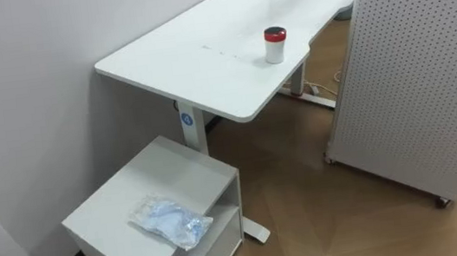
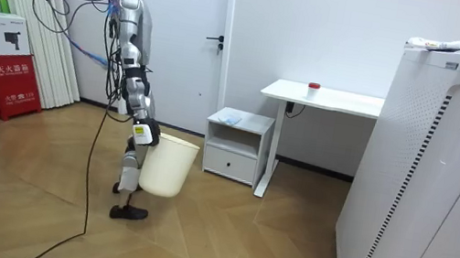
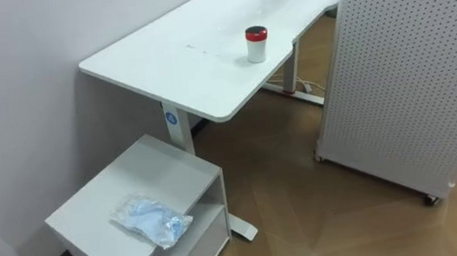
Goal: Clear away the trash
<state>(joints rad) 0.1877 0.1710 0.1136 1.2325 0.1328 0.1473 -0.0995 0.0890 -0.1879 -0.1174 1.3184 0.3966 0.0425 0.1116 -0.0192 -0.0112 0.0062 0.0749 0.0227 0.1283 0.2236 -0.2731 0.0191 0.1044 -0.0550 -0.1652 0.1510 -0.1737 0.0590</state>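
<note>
Garbage not yet picked: the robot stands apart from the cabinet (image 1: 176, 165), so a reach from here would probably fall short.

In the room view the right hand (image 2: 144, 133), as I judge it by the body, is at the rim of a cream waste bin (image 2: 166, 167) that hangs at the robot's side. Its fingers are shut. The bin is near the cabinet, on the room view's left of it, not touching it. The garbage, a crumpled bluish plastic bag (image 1: 170, 221), lies on top of the cabinet, near its front edge. The bag looks thin and slippery, so a careless grasp may push it off the cabinet. Beyond the cabinet, a red-lidded jar (image 1: 275, 43) stands on the tabletop (image 1: 202, 52).
</note>
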